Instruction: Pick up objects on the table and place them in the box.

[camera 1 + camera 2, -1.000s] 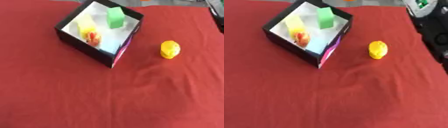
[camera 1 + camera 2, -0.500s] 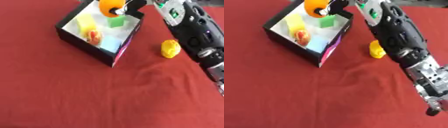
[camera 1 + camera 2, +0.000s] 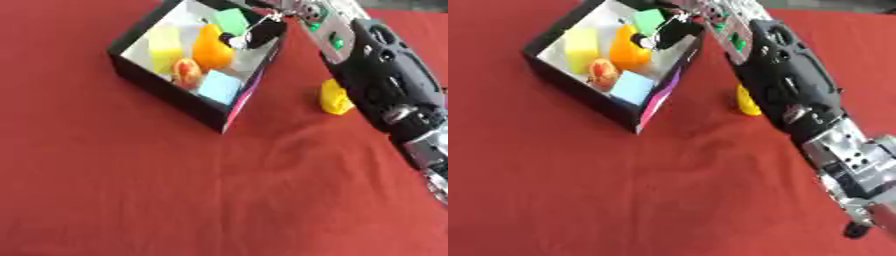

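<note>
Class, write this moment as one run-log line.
right robot hand: over box | orange object: inside box, at fingertips | yellow object: on cloth

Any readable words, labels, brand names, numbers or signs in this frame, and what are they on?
None can be read.
The black box has a pink and coloured strip on its side wall, blurred, no letters legible.
The right arm carries small green marks, too blurred to tell whether they are text.

Matt red cloth (image 3: pixel 157 190) w/ creases; glossy black plastic arm (image 3: pixel 385 85).
</note>
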